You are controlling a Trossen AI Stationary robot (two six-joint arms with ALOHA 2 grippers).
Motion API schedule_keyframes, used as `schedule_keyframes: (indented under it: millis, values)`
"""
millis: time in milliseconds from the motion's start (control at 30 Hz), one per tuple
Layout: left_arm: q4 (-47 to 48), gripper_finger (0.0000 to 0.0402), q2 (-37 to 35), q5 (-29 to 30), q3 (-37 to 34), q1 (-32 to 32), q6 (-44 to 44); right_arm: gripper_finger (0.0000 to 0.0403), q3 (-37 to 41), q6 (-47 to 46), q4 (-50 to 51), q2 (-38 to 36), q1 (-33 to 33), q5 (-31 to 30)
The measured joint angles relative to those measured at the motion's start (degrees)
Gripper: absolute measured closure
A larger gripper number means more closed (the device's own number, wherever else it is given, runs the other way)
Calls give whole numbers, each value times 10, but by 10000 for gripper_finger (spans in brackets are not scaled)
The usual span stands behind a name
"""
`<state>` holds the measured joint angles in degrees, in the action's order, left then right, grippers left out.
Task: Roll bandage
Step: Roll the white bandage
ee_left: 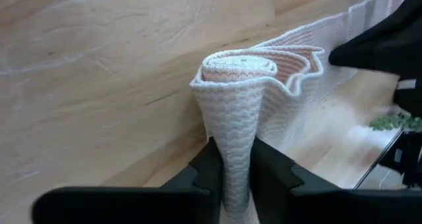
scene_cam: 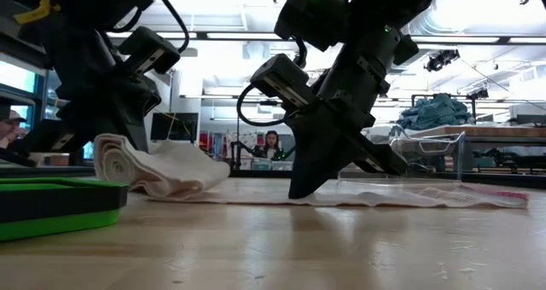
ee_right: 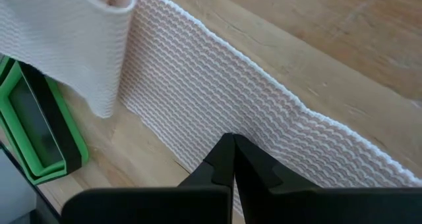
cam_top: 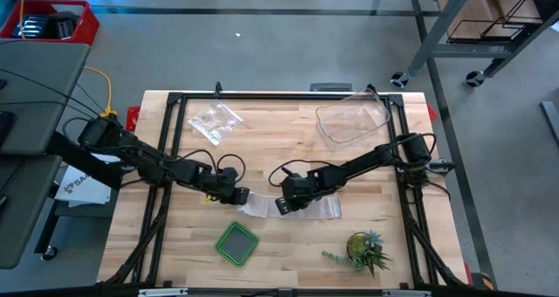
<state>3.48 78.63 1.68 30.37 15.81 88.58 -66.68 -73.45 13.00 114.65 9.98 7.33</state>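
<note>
My left hand (ee_left: 231, 168) pinches the bandage (ee_left: 241, 85) roll's soft, light, floppy edge; likely slips. My right hand (ee_right: 232, 159), fingers pressed together, pins the loose tail beneath it on the counter (cam_top: 288, 245). Regrip mid-roll.

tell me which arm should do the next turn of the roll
Probably the left: its claw pinches the rolled end of the bandage. The right claw is shut, pressing the flat strip to the table.

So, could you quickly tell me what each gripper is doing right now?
Left gripper: closed on the rolled end of the bandage.
Right gripper: shut, tips pressing the flat strip down.
</note>
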Motion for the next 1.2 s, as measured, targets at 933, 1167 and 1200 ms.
schedule_keyframes:
  millis: [933, 1167, 1200]
  values:
    - [-94, 256, 38, 31, 1, 19, 37, 403, 0, 4, -10, 1, -2, -1]
    - [-142, 256, 55, 33, 1, 18, 22, 403, 0, 2, -14, 1, -2, -1]
    - [-137, 256, 50, 33, 1, 19, 16, 403, 0, 2, -14, 1, -2, -1]
